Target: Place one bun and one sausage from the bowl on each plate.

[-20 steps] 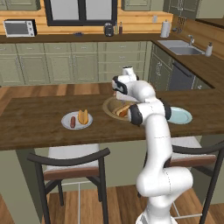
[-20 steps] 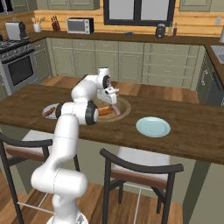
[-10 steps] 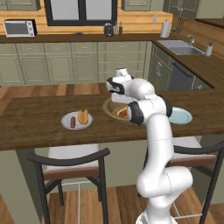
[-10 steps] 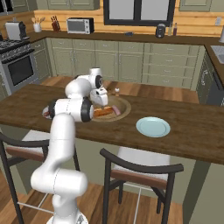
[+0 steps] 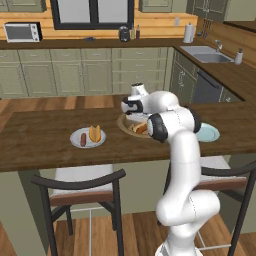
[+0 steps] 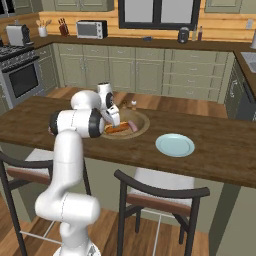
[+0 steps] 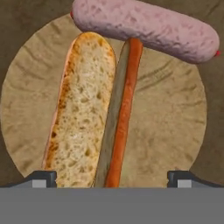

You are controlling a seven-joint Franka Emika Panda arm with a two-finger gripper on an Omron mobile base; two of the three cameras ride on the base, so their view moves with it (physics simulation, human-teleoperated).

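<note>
Now the end effector (image 7: 112, 177) hangs released over the wide tan wooden bowl (image 7: 175, 144) on the dark wooden table (image 5: 45, 155), fingers wide apart. Inside lie a split golden bun (image 7: 81, 109) and a thick pink sausage (image 7: 146, 27), touching. I think closing here would catch only the bun.

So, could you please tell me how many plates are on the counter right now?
2: a grey-white plate holding a bun and sausage, and a bare blue plate on the other side of the bowl.
</note>
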